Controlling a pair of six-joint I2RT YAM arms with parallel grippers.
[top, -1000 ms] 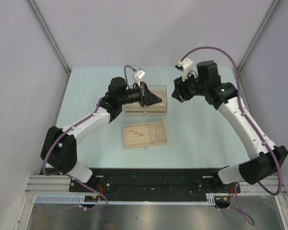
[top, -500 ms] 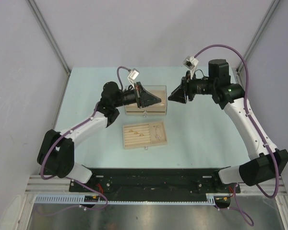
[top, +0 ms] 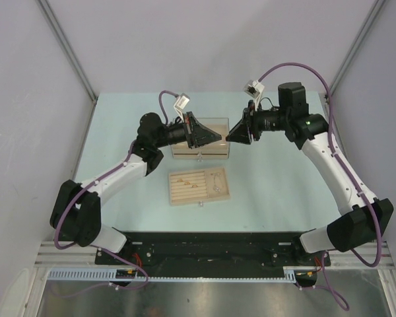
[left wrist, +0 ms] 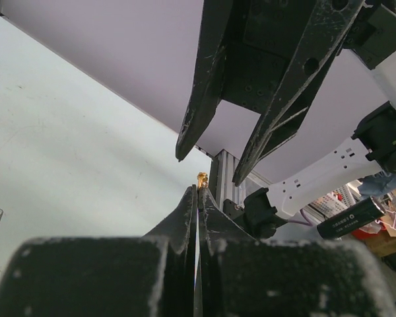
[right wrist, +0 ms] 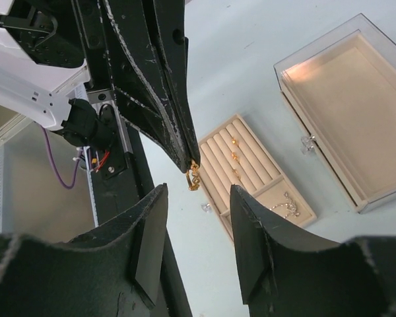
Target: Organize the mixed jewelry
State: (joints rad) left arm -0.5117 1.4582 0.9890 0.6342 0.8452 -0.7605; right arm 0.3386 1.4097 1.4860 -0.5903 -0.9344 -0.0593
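Swinging in from beyond the box's right end, the right gripper [top: 229, 137] now points straight at the left gripper [top: 218, 135]. I see the two nose to nose above the right end of the beige box [top: 199, 149]. My left gripper [left wrist: 198, 192] is pinched tight on a small gold piece [left wrist: 202, 177], which sticks out at the very tips. The right gripper [right wrist: 198, 191] stands partly open with nothing in it. The gold piece [right wrist: 193, 178] hangs just in front of the gap between its jaws, and I see no contact. Nearer the bases, the slotted tray [top: 185, 193] lies on the table [top: 119, 125], with gold rings [right wrist: 234, 156] in its grooves and a silvery chain [right wrist: 287, 209] in its side compartment.
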